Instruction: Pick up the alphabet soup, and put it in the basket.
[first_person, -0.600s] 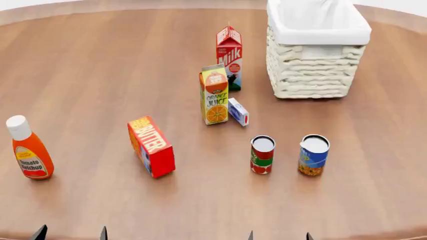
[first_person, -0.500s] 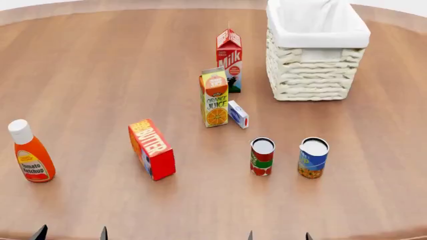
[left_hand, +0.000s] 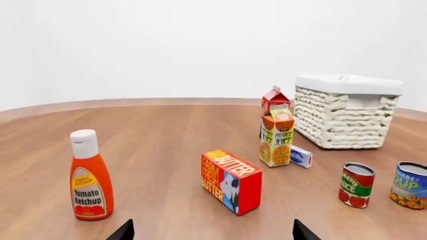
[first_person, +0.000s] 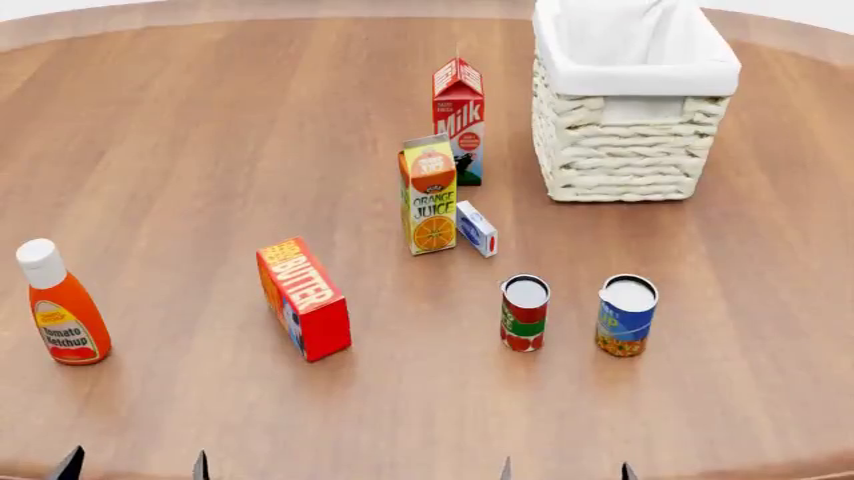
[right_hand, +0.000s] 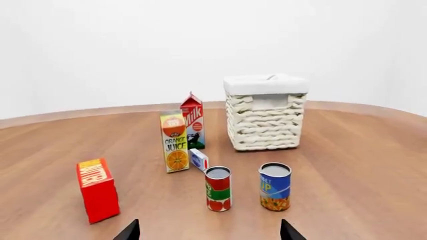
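Note:
The alphabet soup (first_person: 626, 315) is a small blue and yellow can with a pale top, standing upright on the wooden table; it also shows as the alphabet soup (right_hand: 275, 186) and the alphabet soup (left_hand: 409, 184). The cream woven basket (first_person: 627, 150) with white lining stands behind it at the back right, also seen as the basket (right_hand: 265, 125) and the basket (left_hand: 343, 120). My right gripper (first_person: 562, 471) is open at the near edge, well short of the can. My left gripper (first_person: 131, 466) is open at the near left, with nothing between its fingers.
A red and green can (first_person: 523, 313) stands just left of the soup. An orange juice carton (first_person: 429, 194), a milk carton (first_person: 458, 118) and a small white-blue box (first_person: 477, 228) stand mid-table. A red butter box (first_person: 304, 298) and a ketchup bottle (first_person: 59, 305) are at the left.
The view has shifted slightly, and both grippers' fingertips sit a little higher at the bottom edge. No object on the table has moved.

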